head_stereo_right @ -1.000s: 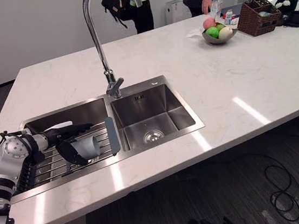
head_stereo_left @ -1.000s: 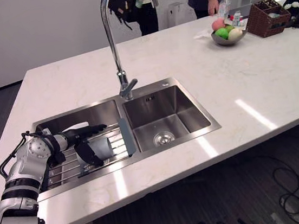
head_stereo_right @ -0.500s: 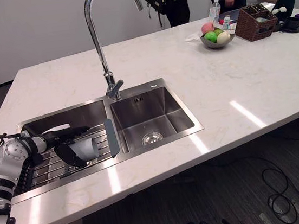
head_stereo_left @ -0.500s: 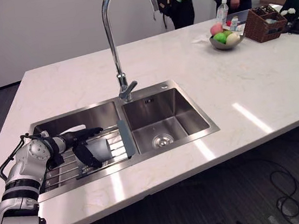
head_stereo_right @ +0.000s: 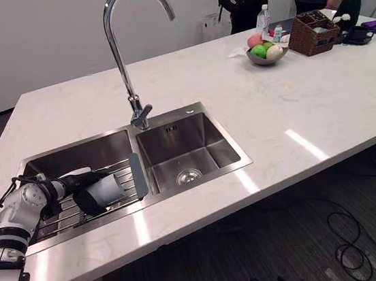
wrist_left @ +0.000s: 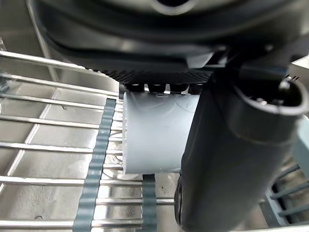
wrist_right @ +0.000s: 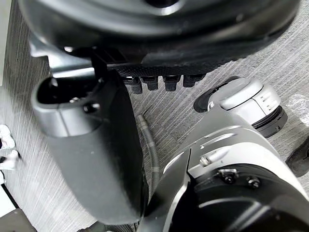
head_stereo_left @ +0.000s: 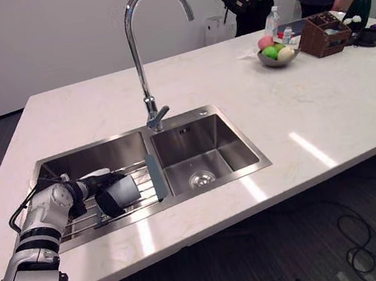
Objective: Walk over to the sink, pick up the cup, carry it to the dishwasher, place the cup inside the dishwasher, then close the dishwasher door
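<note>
Step in hand: pick-up at the sink (head_stereo_left: 209, 136). The left robot hand (head_stereo_left: 107, 194) is open around the cup (head_stereo_left: 128, 187), just starting to close, which lies sideways on the rack (head_stereo_left: 80, 219). Next, by my judgement: a firm lift clear of the bars. The right robot hand (wrist_right: 91, 145) is idle and open.

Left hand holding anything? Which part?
Not yet: the left hand is still open at the side wall of the cup, thumb across it, over the sink rack.
</note>
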Robot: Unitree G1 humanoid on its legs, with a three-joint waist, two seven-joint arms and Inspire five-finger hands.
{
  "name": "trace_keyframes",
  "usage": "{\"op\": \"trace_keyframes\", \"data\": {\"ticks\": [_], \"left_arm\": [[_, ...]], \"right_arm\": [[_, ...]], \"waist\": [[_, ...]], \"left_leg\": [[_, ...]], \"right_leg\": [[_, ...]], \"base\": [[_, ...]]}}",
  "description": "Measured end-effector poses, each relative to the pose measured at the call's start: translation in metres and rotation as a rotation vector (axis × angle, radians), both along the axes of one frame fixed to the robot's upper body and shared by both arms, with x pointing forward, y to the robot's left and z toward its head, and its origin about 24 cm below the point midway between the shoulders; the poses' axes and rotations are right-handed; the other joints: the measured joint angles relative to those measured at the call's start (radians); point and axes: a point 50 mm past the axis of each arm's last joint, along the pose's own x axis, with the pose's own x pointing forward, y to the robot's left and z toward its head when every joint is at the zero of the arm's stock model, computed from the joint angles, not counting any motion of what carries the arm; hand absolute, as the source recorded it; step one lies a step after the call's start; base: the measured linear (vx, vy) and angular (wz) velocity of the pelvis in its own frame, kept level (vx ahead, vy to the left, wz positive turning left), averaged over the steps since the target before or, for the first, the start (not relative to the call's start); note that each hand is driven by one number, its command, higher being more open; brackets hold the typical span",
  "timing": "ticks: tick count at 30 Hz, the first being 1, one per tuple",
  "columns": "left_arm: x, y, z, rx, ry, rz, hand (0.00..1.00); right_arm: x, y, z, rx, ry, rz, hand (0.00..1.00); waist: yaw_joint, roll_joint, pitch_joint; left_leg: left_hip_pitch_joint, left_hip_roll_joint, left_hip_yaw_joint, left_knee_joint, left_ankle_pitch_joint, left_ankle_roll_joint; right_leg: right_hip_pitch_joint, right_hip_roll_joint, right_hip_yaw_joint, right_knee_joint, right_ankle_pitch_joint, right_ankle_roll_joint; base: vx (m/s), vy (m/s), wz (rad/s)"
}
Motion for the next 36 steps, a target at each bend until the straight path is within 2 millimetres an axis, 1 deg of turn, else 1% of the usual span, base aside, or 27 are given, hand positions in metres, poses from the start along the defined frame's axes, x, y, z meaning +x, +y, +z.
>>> {"op": "trace_keyframes", "data": {"ticks": [1, 3, 4, 6, 9, 10, 12, 15, 17, 19, 21, 22, 23, 24, 26, 27, 29, 31, 32, 33, 34, 35, 36], "left_arm": [[-0.001, 0.001, -0.004, 0.019, 0.002, 0.007, 0.0], [0.0, 0.001, -0.003, 0.031, -0.007, 0.002, 0.0], [0.0, 0.001, -0.006, 0.043, -0.006, 0.008, 0.0], [0.0, 0.001, -0.006, 0.048, -0.014, 0.012, 0.0], [-0.003, 0.003, -0.013, 0.047, -0.051, 0.041, 0.0], [-0.004, 0.004, -0.015, 0.046, -0.069, 0.05, 0.0], [-0.008, 0.003, -0.022, 0.035, -0.129, 0.07, 0.0], [-0.015, 0.005, -0.028, -0.001, -0.201, 0.12, 0.0], [-0.015, 0.004, -0.026, -0.017, -0.261, 0.124, 0.0], [-0.013, 0.003, -0.017, -0.065, -0.353, 0.139, 0.0], [-0.015, 0.004, -0.01, -0.238, -0.534, 0.278, 0.0], [-0.016, 0.001, -0.001, -0.4, -0.71, 0.408, 0.0], [-0.02, -0.002, 0.013, -0.537, -0.889, 0.51, 0.0], [-0.021, -0.002, 0.016, -0.556, -0.92, 0.522, 0.0], [-0.038, -0.004, 0.04, -0.675, -1.158, 0.61, 0.0], [-0.043, -0.006, 0.045, -0.695, -1.213, 0.622, 0.0], [-0.065, -0.023, 0.058, -0.786, -1.391, 0.646, 0.0], [-0.081, -0.035, 0.057, -0.825, -1.45, 0.662, 0.0], [-0.096, -0.042, 0.048, -0.845, -1.456, 0.713, 0.0], [-0.1, -0.045, 0.043, -0.851, -1.446, 0.74, 0.0], [-0.108, -0.049, 0.03, -0.856, -1.412, 0.807, 0.0], [-0.116, -0.056, 0.016, -0.86, -1.369, 0.869, 0.0], [-0.122, -0.059, 0.009, -0.855, -1.346, 0.899, 0.0]], "right_arm": [[0.0, 0.0, 0.0, 0.001, 0.002, 0.001, 1.0], [0.0, 0.0, 0.0, 0.003, 0.005, 0.003, 1.0], [0.001, 0.0, 0.0, 0.002, 0.005, 0.008, 1.0], [0.002, 0.0, 0.0, 0.002, 0.006, 0.009, 1.0], [0.003, 0.0, 0.0, 0.001, 0.006, 0.018, 1.0], [0.003, -0.001, 0.0, -0.001, 0.007, 0.02, 1.0], [0.003, -0.002, 0.0, -0.008, 0.008, 0.029, 1.0], [0.003, -0.003, 0.001, -0.018, 0.001, 0.031, 1.0], [0.004, -0.003, 0.001, -0.033, -0.004, 0.024, 1.0], [0.007, -0.001, 0.002, -0.053, -0.027, 0.015, 1.0], [0.007, 0.0, 0.002, -0.057, -0.035, -0.008, 1.0], [0.006, 0.004, 0.001, -0.058, -0.036, -0.027, 1.0], [0.006, 0.007, 0.0, -0.066, -0.04, -0.031, 1.0], [0.006, 0.007, 0.0, -0.068, -0.04, -0.029, 1.0], [0.007, 0.007, 0.0, -0.09, -0.038, -0.011, 1.0], [0.007, 0.007, 0.0, -0.093, -0.036, -0.012, 1.0], [0.006, 0.007, 0.0, -0.102, -0.024, -0.001, 1.0], [0.009, 0.006, 0.0, -0.111, -0.023, 0.019, 1.0], [0.011, 0.007, 0.0, -0.117, -0.016, 0.069, 1.0], [0.014, 0.008, 0.0, -0.117, -0.019, 0.086, 1.0], [0.022, 0.01, -0.001, -0.113, -0.022, 0.133, 1.0], [0.028, 0.011, -0.002, -0.118, -0.016, 0.194, 1.0], [0.031, 0.009, -0.001, -0.125, -0.015, 0.217, 1.0]], "waist": [[0.0, 0.0, 0.0], [-0.001, 0.001, 0.0], [-0.003, 0.002, 0.0], [-0.003, 0.003, 0.001], [-0.001, 0.005, 0.002], [0.0, 0.005, 0.003], [0.004, 0.006, 0.006], [0.007, 0.007, 0.016], [0.009, 0.008, 0.03], [0.021, 0.015, 0.052], [0.037, 0.011, 0.062], [0.057, 0.004, 0.071], [0.075, -0.002, 0.074], [0.078, -0.002, 0.074], [0.094, -0.002, 0.075], [0.101, -0.001, 0.075], [0.14, -0.001, 0.075], [0.16, 0.004, 0.077], [0.186, 0.003, 0.079], [0.197, 0.005, 0.081], [0.212, 0.012, 0.087], [0.24, 0.024, 0.095], [0.259, 0.031, 0.1]], "left_leg": [[0.005, 0.003, 0.008, 0.0, -0.002, -0.003], [0.01, 0.006, 0.014, 0.001, -0.004, -0.006], [0.012, 0.006, 0.014, 0.003, -0.005, -0.007], [0.014, 0.01, 0.014, 0.007, -0.007, -0.01], [0.015, 0.017, 0.012, 0.014, -0.009, -0.013], [0.016, 0.017, 0.011, 0.016, -0.01, -0.014], [0.015, 0.019, 0.01, 0.023, -0.021, -0.027], [0.01, 0.021, 0.0, 0.028, -0.029, -0.025], [0.0, 0.022, -0.015, 0.029, -0.03, -0.024], [-0.016, 0.021, -0.042, 0.029, -0.03, -0.024], [-0.031, 0.022, -0.058, 0.03, -0.028, -0.026], [-0.035, 0.023, -0.066, 0.031, -0.018, -0.017], [-0.039, 0.029, -0.085, 0.032, -0.015, -0.014], [-0.039, 0.029, -0.092, 0.031, -0.015, -0.014], [-0.027, 0.025, -0.131, 0.029, -0.015, -0.014], [-0.021, 0.022, -0.141, 0.029, -0.014, -0.014], [-0.03, 0.014, -0.185, 0.045, -0.015, -0.012], [-0.065, 0.006, -0.234, 0.067, -0.015, -0.011], [-0.104, -0.002, -0.283, 0.082, -0.012, -0.006], [-0.121, -0.006, -0.303, 0.089, -0.01, -0.004], [-0.149, -0.011, -0.356, 0.1, -0.005, 0.004], [-0.164, -0.011, -0.398, 0.1, 0.007, 0.009], [-0.172, -0.013, -0.411, 0.098, 0.018, 0.01]], "right_leg": [[0.0, 0.002, 0.0, 0.0, 0.0, 0.0], [0.0, 0.006, 0.0, 0.0, 0.0, 0.0], [0.0, 0.01, 0.003, 0.0, 0.001, -0.001], [0.0, 0.015, 0.007, 0.0, 0.005, 0.0], [0.001, 0.021, 0.011, 0.0, 0.005, 0.003], [0.003, 0.021, 0.01, 0.0, 0.002, -0.002], [0.005, 0.019, -0.001, 0.0, 0.0, -0.007], [0.005, 0.017, -0.018, 0.0, 0.0, -0.007], [0.003, 0.015, -0.029, 0.0, 0.0, -0.007], [-0.005, 0.013, -0.039, 0.0, 0.0, -0.007], [-0.016, 0.013, -0.046, 0.001, 0.007, -0.008], [-0.013, 0.017, -0.054, 0.001, 0.021, -0.013], [-0.013, 0.023, -0.063, 0.007, 0.022, -0.014], [-0.013, 0.023, -0.065, 0.007, 0.022, -0.014], [0.005, 0.018, -0.087, 0.007, 0.022, -0.014], [0.014, 0.017, -0.094, 0.007, 0.022, -0.014], [0.037, 0.003, -0.131, 0.007, 0.021, -0.013], [0.042, -0.012, -0.172, 0.007, 0.016, -0.011], [0.047, -0.023, -0.223, 0.007, 0.005, -0.009], [0.051, -0.027, -0.248, 0.007, -0.004, -0.006], [0.065, -0.028, -0.306, 0.007, -0.016, -0.003], [0.077, -0.027, -0.35, 0.008, -0.033, -0.01], [0.081, -0.022, -0.366, 0.015, -0.045, -0.004]], "base": [[-0.04, -0.038, -0.17], [-0.02, -0.04, -0.15], [-0.01, -0.04, -0.11], [-0.01, -0.04, -0.09], [-0.03, -0.039, -0.05], [-0.05, -0.034, -0.01], [-0.07, -0.036, -0.02], [-0.06, -0.032, -0.01], [-0.03, -0.032, 0.12], [-0.02, -0.029, 0.15], [0.03, -0.012, 0.11], [0.11, -0.018, 0.12], [0.1, -0.015, 0.1], [0.11, -0.031, 0.07], [0.08, -0.012, 0.1], [0.05, 0.003, 0.18], [-0.01, 0.018, 0.42], [-0.05, 0.022, 0.84], [-0.09, 0.008, 1.1], [-0.13, -0.015, 1.4], [-0.18, -0.054, 1.37], [-0.16, -0.049, 1.29], [-0.26, -0.093, 1.26]]}}
